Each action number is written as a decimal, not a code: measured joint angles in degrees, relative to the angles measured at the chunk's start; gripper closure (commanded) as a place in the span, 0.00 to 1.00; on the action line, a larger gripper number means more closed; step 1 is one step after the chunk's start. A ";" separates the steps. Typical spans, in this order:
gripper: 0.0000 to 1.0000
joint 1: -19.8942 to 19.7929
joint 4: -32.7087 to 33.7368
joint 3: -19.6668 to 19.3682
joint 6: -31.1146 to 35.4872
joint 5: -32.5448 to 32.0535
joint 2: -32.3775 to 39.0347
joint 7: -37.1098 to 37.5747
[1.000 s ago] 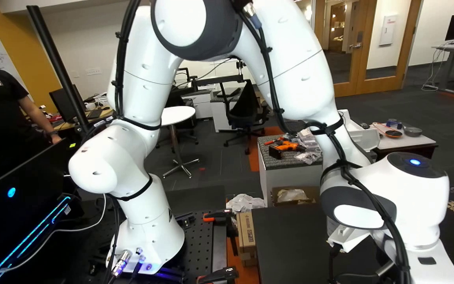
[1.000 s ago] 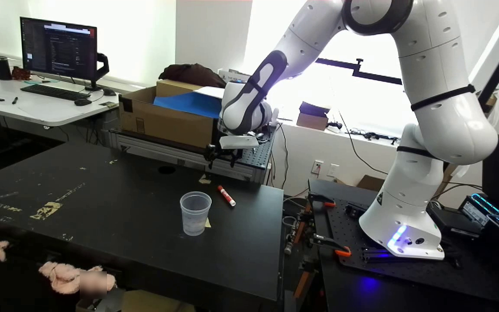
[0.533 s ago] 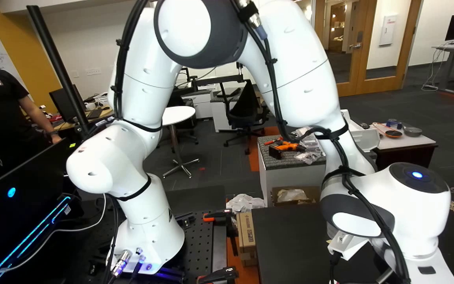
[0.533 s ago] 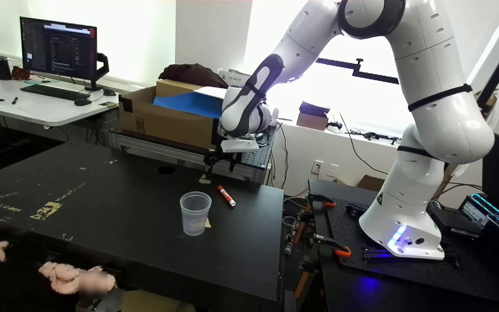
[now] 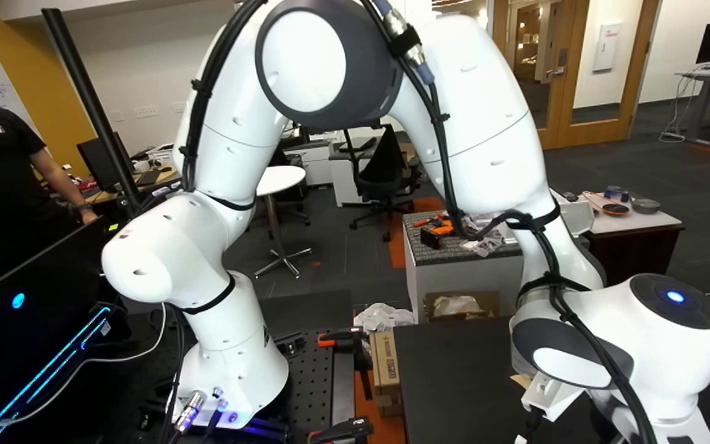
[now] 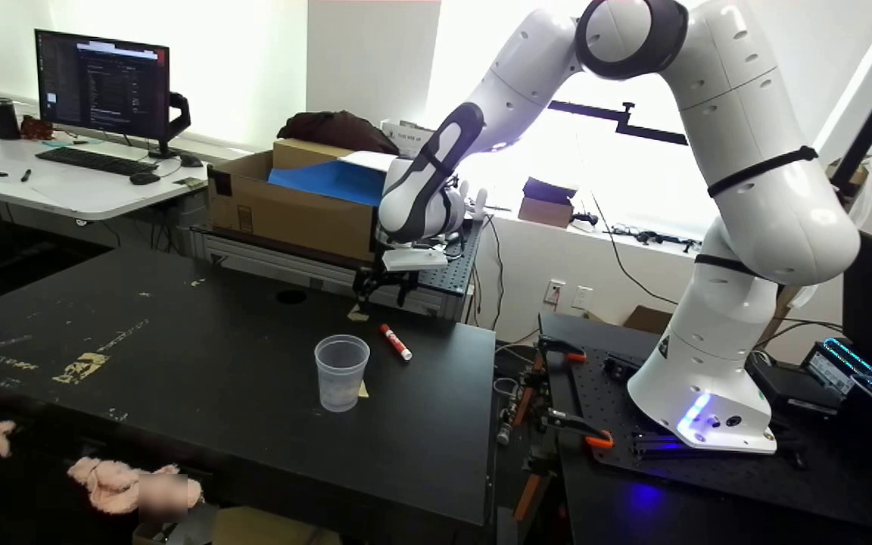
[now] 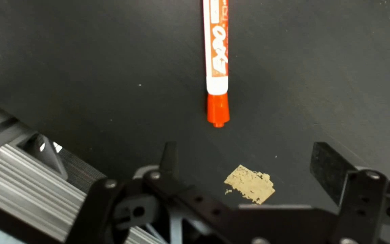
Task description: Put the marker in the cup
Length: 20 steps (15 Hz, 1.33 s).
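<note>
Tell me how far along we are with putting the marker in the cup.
Nothing of the transfer looks done: the marker lies on the table, outside the upright cup. In hand: probably the grasp setup, since the open gripper hangs near the marker's red cap, holding nothing. Left: grasp, lift, and release into the cup's open top.

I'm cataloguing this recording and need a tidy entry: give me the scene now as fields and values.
gripper: open, holding nothing
marker: red and white, Expo label, lying on the black table, red cap pointing toward the gripper in the wrist view
cup: translucent plastic, upright on the black table, apart from the marker
tan patch: on the black table, below the red cap in the wrist view
task status: marker not yet in cup
</note>
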 measured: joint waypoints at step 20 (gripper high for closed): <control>0.42 0.36 4.81 1.08 -11.78 0.24 6.27 -0.07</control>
